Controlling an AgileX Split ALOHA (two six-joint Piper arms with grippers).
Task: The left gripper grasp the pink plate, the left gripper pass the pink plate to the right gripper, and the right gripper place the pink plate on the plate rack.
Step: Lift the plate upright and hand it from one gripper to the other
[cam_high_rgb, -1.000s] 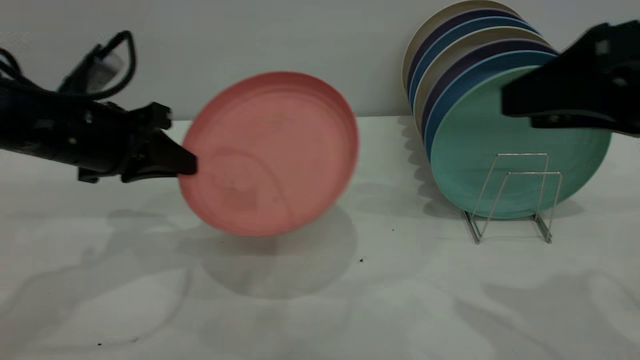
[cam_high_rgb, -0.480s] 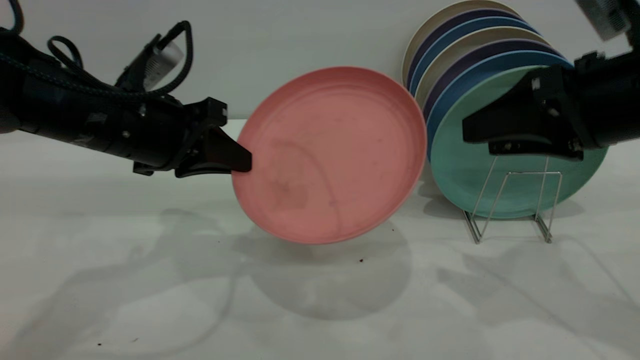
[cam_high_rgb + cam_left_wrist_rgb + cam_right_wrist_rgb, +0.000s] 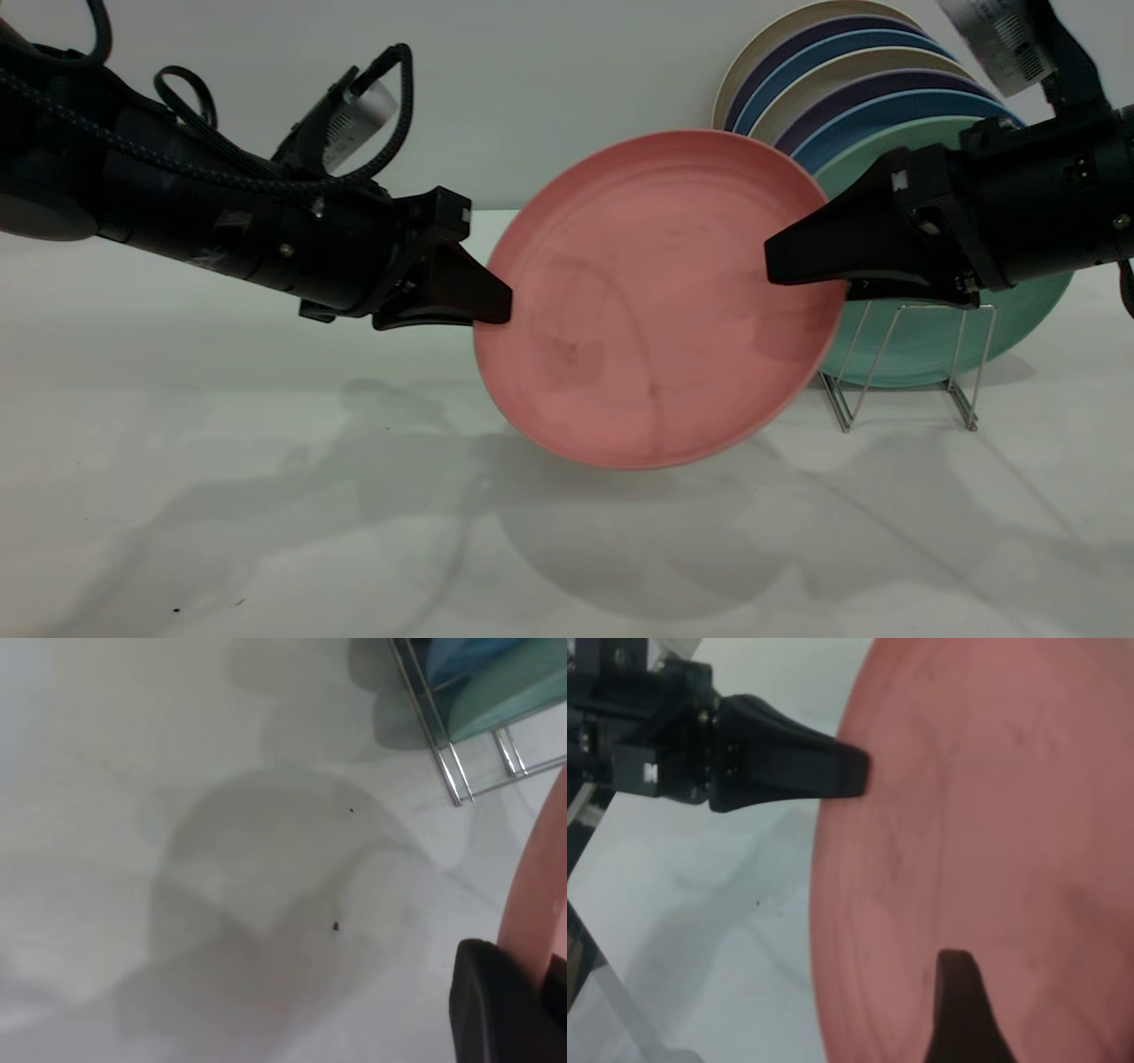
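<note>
Left gripper (image 3: 496,306) clamps the pink plate (image 3: 656,301) at its left rim, above the table (image 3: 266,496). Right gripper (image 3: 780,261) at right rim, closure unclear. No legible writing.

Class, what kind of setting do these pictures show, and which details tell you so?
Probably a robot test bench, not a real kitchen: a bare white table against a plain wall, two black arms whose left gripper and right gripper meet at a pink plate, beside a plate rack.
</note>
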